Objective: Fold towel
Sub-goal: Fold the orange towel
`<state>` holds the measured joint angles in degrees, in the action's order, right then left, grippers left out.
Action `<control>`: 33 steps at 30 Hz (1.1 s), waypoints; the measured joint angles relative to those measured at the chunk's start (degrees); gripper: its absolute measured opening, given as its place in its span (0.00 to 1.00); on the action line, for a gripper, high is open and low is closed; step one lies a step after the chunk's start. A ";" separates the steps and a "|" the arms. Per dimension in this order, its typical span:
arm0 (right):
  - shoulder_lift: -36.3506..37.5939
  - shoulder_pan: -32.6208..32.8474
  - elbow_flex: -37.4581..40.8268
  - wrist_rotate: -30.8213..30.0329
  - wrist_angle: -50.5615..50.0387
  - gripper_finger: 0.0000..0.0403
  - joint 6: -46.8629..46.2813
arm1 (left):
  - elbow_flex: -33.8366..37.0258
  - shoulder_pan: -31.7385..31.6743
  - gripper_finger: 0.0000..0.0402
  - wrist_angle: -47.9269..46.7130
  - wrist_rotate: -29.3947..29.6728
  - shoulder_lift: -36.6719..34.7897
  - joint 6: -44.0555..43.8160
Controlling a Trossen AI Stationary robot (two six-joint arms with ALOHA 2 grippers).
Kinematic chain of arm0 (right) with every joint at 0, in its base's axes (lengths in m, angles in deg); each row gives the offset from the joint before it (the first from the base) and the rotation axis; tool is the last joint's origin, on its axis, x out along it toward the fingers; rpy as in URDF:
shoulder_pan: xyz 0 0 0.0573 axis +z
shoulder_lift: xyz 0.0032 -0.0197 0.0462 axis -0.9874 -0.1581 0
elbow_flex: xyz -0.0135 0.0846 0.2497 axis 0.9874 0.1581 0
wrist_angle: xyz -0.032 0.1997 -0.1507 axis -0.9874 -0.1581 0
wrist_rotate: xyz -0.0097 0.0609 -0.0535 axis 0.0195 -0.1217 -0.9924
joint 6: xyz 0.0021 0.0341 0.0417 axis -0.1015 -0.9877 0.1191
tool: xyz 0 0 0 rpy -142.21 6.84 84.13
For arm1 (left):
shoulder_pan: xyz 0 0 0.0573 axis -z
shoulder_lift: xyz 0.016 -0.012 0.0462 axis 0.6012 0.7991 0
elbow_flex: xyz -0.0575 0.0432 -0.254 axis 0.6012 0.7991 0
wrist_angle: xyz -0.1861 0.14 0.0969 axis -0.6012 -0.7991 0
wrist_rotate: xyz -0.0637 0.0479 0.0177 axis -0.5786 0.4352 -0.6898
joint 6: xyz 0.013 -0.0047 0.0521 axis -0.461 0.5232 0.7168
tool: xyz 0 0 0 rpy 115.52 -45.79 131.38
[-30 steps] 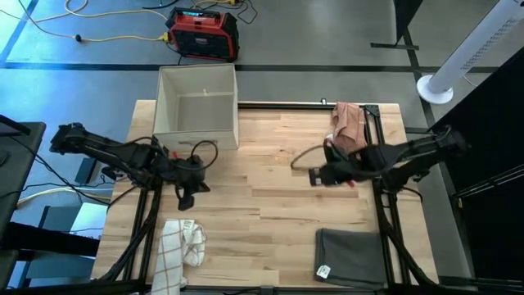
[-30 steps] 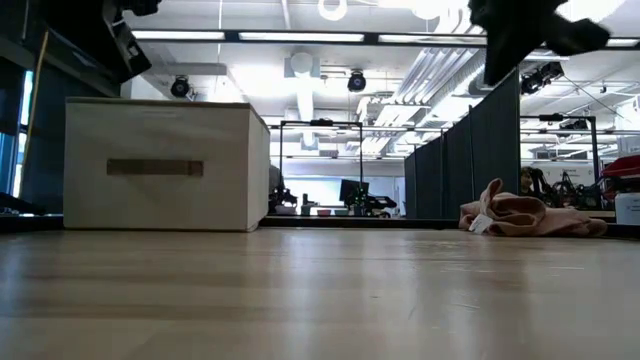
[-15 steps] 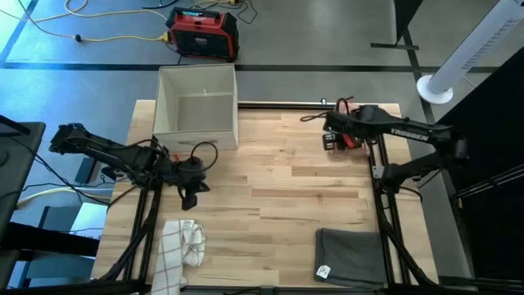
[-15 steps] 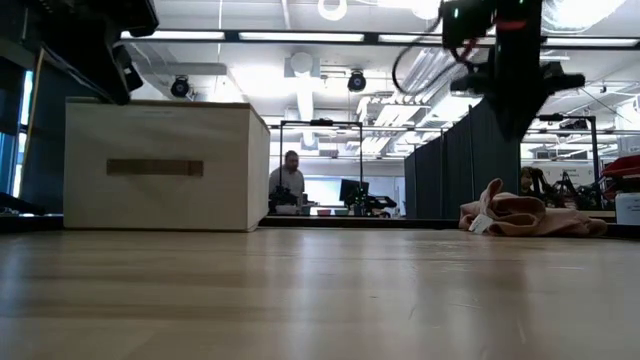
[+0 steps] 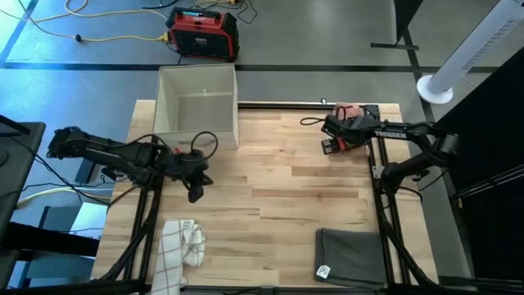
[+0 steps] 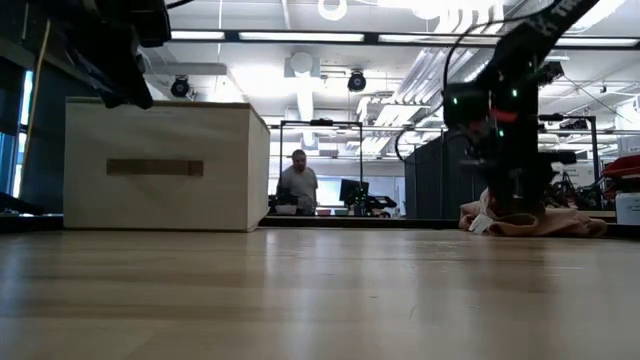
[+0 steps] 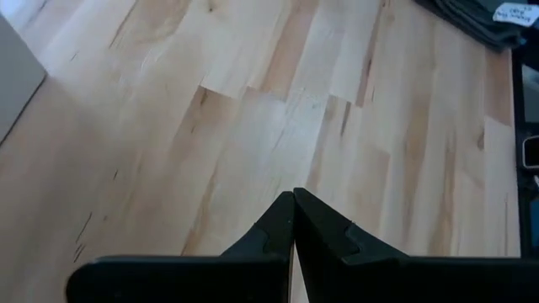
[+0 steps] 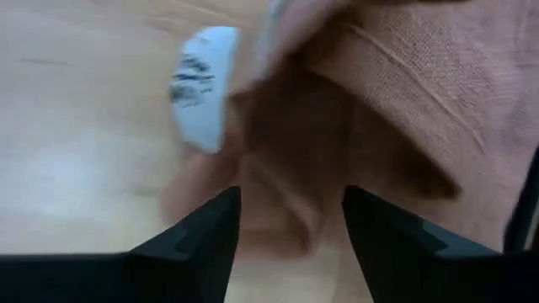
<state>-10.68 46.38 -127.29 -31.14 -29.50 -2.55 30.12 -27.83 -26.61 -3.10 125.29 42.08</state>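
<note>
Right gripper [image 8: 290, 231] over pink towel [image 8: 404, 101]

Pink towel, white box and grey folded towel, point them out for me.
pink towel [image 8: 421, 93], right wrist view, its woven surface.
white box [image 5: 196, 123], high view, its front wall.
grey folded towel [image 5: 356, 254], high view, its middle.

Pink towel [image 5: 350, 111], white label [image 8: 199, 88]; grey folded towel [image 5: 352, 256]; white checked cloth [image 5: 180, 247]; red case [image 5: 203, 33].

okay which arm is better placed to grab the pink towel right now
The right. Its end effector is open, right at the crumpled pink towel at the table's far right corner. The left end effector is shut over bare wood on the table's other side.
</note>
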 joint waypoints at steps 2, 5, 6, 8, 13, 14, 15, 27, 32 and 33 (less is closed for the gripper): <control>-0.81 -0.49 1.82 -0.49 2.66 0.39 -0.59 | 0.00 -0.69 0.00 -0.02 -0.47 0.00 -0.62; -0.73 -0.27 2.94 -0.67 4.79 0.21 -1.67 | 0.00 -1.46 0.00 -0.05 -1.36 0.00 -0.50; -0.12 0.52 1.87 -0.12 4.29 0.19 -1.40 | 0.00 -1.71 0.00 -0.06 -1.47 0.00 -0.40; 1.08 2.12 -0.26 0.96 3.28 0.15 -0.86 | 0.00 -2.21 0.00 -0.07 -1.67 0.00 -0.21; 4.10 6.11 -5.58 3.68 0.78 0.05 0.49 | 0.00 -3.44 0.00 -0.10 -2.19 0.00 0.27; 4.70 6.91 -6.64 4.22 0.28 0.03 0.76 | 0.00 -3.69 0.00 -0.10 -2.30 0.00 0.37; 5.30 7.71 -7.71 4.76 -0.22 0.01 1.03 | 0.00 -3.94 0.00 -0.11 -2.40 0.00 0.46; 7.61 18.64 -43.52 14.84 -2.34 0.00 1.88 | 0.00 -8.21 0.00 0.15 -1.62 0.00 9.96; 7.55 24.13 -48.58 25.50 6.98 0.00 -1.63 | 0.00 -10.24 0.00 0.60 -1.58 0.02 12.84; 7.55 25.62 -48.88 27.05 9.00 0.00 -1.79 | 0.00 -10.59 0.00 0.71 -1.58 0.00 13.38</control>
<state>-3.13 72.00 -176.16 -4.09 -20.50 -4.34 30.12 -38.42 -25.90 -4.68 125.29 55.46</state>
